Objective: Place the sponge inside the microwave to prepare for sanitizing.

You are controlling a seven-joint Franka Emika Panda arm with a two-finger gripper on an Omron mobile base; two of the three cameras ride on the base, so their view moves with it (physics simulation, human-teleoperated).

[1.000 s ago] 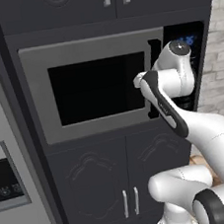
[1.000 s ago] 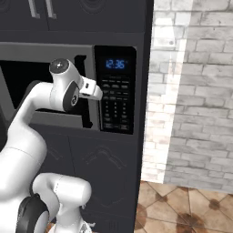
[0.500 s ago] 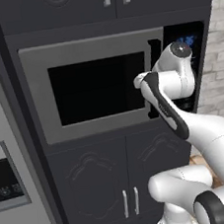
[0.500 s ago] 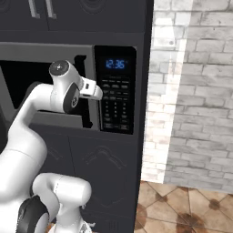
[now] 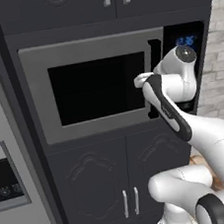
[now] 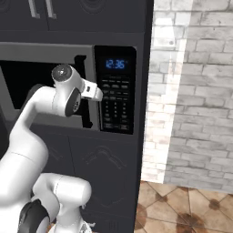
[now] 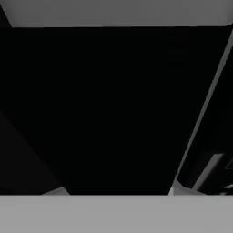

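Gripper itself is hidden behind the arm's [image 5: 169, 112] wrist at the microwave's [image 5: 96, 88] door handle [image 6: 87, 91], centre-right of left base view; fingers wide apart, whether on the handle can't be told. Hand view is nearly all black w/ a pale strip along the top, nothing clear. Keypad panel [image 6: 116, 98], black and glossy, shows blue "12:36"; door is grey-framed w/ dark window, dark panelled cabinets [image 5: 117, 178] below, pale brick wall [image 6: 195, 91] at right.

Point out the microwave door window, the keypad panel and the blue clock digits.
microwave door window [image 5: 98, 88], left base view, middle of the dark glass.
keypad panel [image 6: 115, 102], right base view, among the button rows.
blue clock digits [image 6: 115, 64], right base view, centre of the readout.
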